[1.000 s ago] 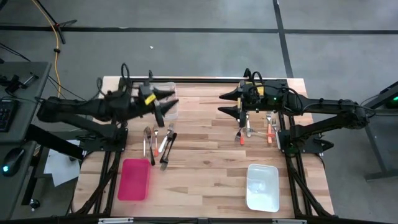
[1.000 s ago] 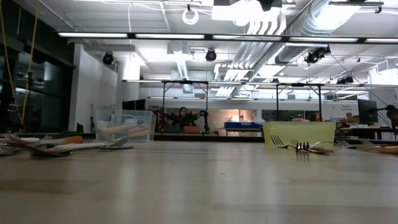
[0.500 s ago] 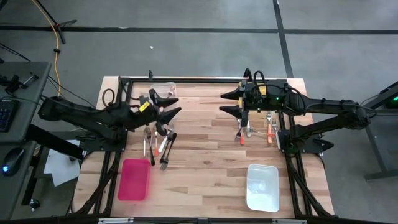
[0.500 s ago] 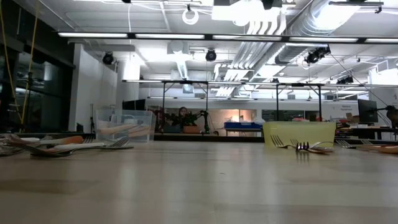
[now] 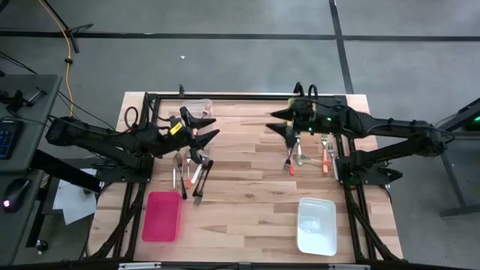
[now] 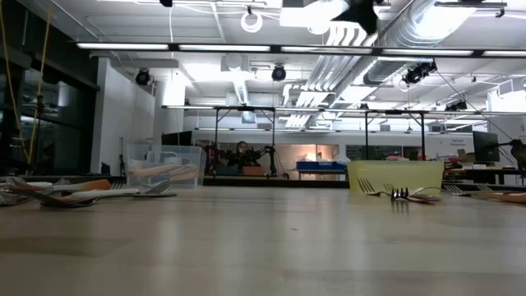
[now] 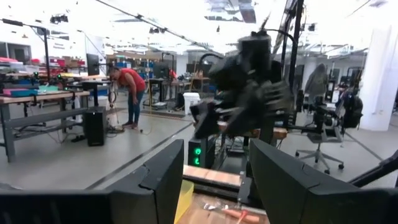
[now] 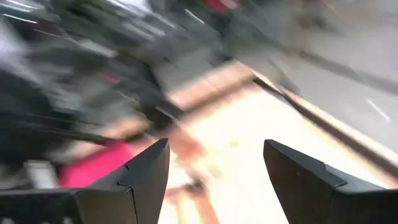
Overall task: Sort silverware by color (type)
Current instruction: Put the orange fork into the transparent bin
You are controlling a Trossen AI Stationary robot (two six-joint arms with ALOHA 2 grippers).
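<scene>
Silverware lies flat in two groups: a left group (image 5: 191, 171) with dark, white and orange handles, and a right group (image 5: 307, 156) with orange and metal pieces. In the low view the groups show at left (image 6: 82, 191) and right (image 6: 403, 194). My left gripper (image 5: 212, 127) hovers open, above and just beyond the left group, next to the clear bin (image 5: 199, 106). Its fingers (image 7: 163, 180) point level across the table. My right gripper (image 5: 275, 121) hovers open, beyond the right group; its wrist view shows the spread fingers (image 8: 146, 171).
A pink bin (image 5: 161, 216) sits near the left front, a white bin (image 5: 316, 225) near the right front. A yellow bin (image 6: 394, 175) stands at the far right, and the clear bin (image 6: 164, 167) holds utensils. Bare wood lies between the two groups. People stand in the room beyond.
My left arm has swung a little toward the table's near edge. Its open gripper has moved from over the clear bin to the bin's near end, above the left group. My right gripper has dipped slightly, and a dark part now shows at the top of the low view.
</scene>
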